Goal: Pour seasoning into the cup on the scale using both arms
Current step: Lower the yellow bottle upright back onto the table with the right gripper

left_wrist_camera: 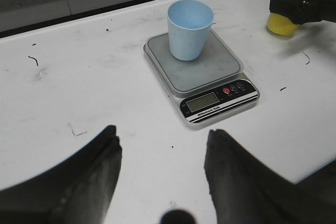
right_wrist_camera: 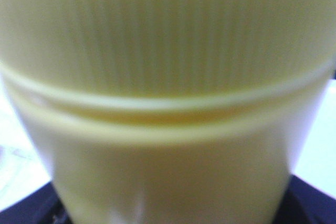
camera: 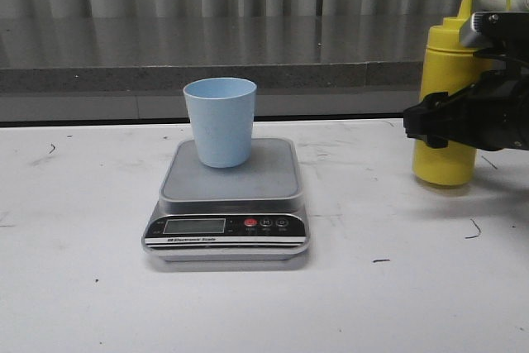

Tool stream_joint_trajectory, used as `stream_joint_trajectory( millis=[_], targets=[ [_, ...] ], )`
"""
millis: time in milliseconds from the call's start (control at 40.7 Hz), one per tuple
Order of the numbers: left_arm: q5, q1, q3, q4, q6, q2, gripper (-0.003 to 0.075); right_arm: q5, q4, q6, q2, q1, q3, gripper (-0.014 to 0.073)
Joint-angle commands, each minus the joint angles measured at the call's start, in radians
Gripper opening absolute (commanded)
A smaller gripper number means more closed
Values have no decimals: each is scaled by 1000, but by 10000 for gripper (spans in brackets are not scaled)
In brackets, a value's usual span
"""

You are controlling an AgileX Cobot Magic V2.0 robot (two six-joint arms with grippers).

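Observation:
The pale blue cup (camera: 220, 121) stands upright on the platform of the silver-grey scale (camera: 227, 225) at the table's middle; both also show in the left wrist view, cup (left_wrist_camera: 190, 30) and scale (left_wrist_camera: 210, 69). The yellow seasoning bottle (camera: 446, 55) stands upright on the table at the right. My right gripper (camera: 434, 126) is closed around its middle, and the bottle (right_wrist_camera: 168, 77) fills the right wrist view. My left gripper (left_wrist_camera: 161, 132) is open and empty above the table, nearer than the scale. It is out of the front view.
The white table (camera: 83, 270) bears small dark scuff marks. A grey ledge (camera: 165, 47) runs along its far edge below a ribbed wall. The right arm's black body (camera: 496, 113) reaches in from the right edge.

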Motion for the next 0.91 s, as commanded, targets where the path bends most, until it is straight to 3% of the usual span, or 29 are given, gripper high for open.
stream_joint_trajectory(
  millis=[0,492,885],
  targets=[
    [-73,-7,-27,-1,-7,5,365,-135,5,-31,-31,-2,-41,304],
    [-73,-7,-27,-1,-7,5,365,-112,5,-20,-21,-2,-48,592],
    [-73,-7,-27,-1,-7,5,365,-39,4,7,-213,-2,114,593]
  ],
)
